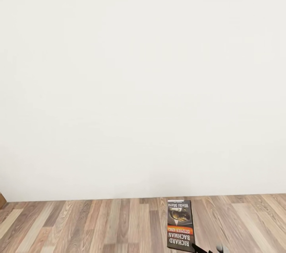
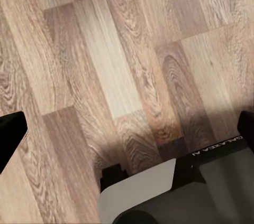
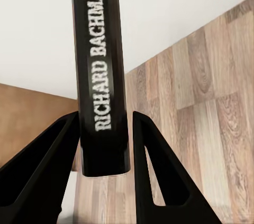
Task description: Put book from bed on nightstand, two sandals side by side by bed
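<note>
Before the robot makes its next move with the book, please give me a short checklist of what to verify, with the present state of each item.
1. Book sits between the fingers of the right end effector: ok, the fingers press on its two covers.
2. Book is off the bed: ok, in the head view it is held up in front of the wooden floor and the white wall.
3. Nightstand in sight as the target: not ok, none appears in these views.
4. Left end effector free: ok, its fingers stand apart over bare floor, holding nothing.
5. Grip depth is secure: cannot tell, the fingers hold just the lower end of the book.
</note>
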Tool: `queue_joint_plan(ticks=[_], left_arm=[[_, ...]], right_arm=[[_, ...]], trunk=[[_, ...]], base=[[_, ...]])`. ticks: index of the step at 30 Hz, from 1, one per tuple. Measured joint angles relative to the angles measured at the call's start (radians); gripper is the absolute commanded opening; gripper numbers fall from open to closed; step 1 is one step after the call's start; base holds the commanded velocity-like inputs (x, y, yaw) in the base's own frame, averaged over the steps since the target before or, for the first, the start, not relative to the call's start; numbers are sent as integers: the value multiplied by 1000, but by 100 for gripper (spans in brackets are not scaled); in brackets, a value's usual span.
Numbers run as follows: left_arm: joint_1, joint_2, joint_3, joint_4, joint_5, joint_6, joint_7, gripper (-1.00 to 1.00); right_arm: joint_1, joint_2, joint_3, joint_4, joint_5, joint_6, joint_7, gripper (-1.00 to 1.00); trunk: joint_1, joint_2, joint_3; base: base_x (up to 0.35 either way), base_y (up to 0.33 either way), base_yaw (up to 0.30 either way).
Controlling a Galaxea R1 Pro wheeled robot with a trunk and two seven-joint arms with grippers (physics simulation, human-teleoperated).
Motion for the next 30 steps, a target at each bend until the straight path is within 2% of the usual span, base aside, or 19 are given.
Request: queue_joint_plan(ticks=[30], left_arm=[[0, 0, 0, 1, -1, 0, 0, 100]], right_arm=[[0, -2, 0, 0, 0, 0, 0, -100]], trunk=[[0, 0, 0]], base=[[326, 0, 0]])
